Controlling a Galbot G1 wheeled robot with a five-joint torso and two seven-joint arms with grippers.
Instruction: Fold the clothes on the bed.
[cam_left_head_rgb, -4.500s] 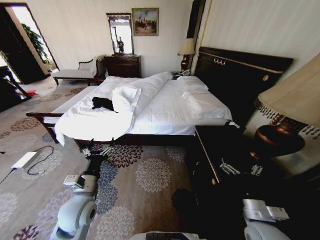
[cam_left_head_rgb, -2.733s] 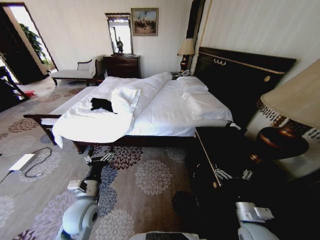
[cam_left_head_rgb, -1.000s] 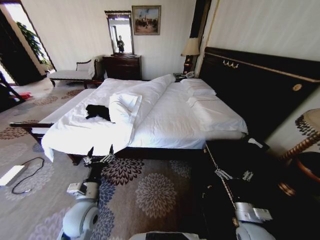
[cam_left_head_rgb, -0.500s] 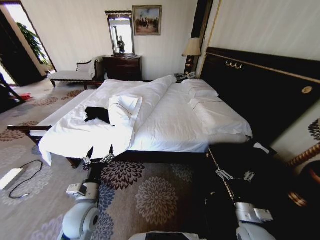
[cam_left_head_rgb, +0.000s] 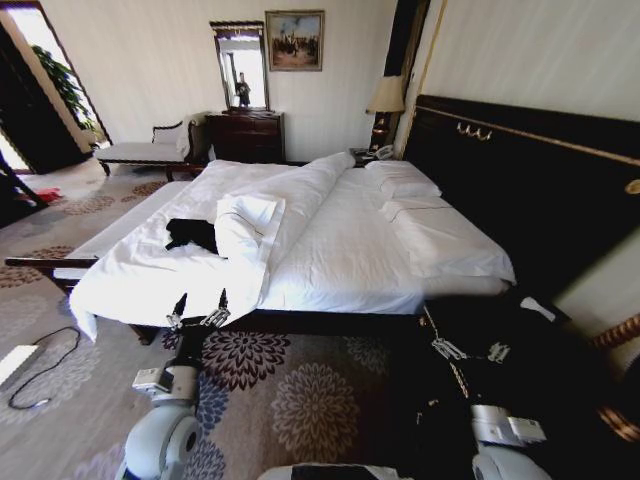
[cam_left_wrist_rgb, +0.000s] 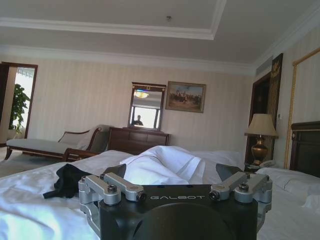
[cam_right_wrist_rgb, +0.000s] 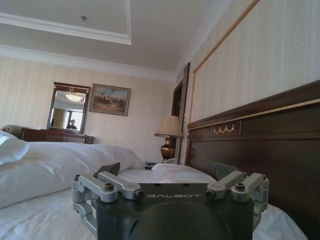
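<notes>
Black tee (cam_left_head_rgb: 192, 232) sits crumpled on bed (cam_left_head_rgb: 340, 250) near foot end, beside duvet roll. Soft, light, floppy; probably pinch shoulders or hem. Left tool (cam_left_head_rgb: 198, 312), right tool (cam_left_head_rgb: 468, 350) both spread wide, holding nothing, short of mattress.

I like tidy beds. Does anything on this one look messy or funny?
Yes. The black T-shirt lies crumpled in a heap near the foot of the bed, not flat. The white duvet is bunched into a long ridge down the middle.

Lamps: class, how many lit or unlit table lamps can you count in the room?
1. The lamp stands on the nightstand in the far corner, beside the headboard of the bed. Another may be hidden past the head view's right edge.
</notes>
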